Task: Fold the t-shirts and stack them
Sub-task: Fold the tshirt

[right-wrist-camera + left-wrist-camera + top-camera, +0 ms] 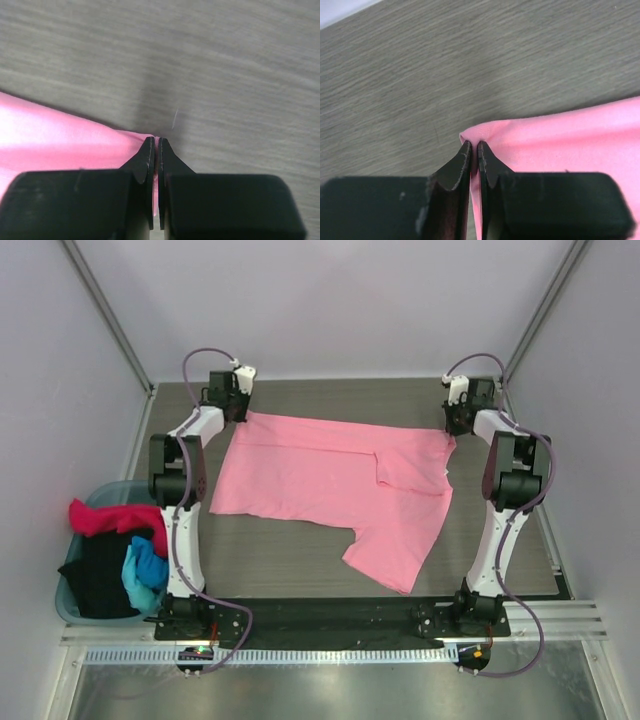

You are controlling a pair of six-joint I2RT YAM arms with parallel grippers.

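A large light pink t-shirt (320,480) lies spread on the wood-grain table, one sleeve (395,545) pointing to the near side. My left gripper (243,405) is shut on the shirt's far left corner (482,132). My right gripper (453,420) is shut on its far right corner (137,139). In both wrist views pink cloth is pinched between the black fingers (462,165) (146,157), just above the table. Magenta (110,517), black (100,575) and bright blue (145,570) t-shirts lie bunched in the basket at the left.
A teal plastic basket (68,600) stands off the table's left edge beside the left arm's base. Grey walls close in the back and sides. A metal rail (320,654) runs along the near edge behind the arm bases.
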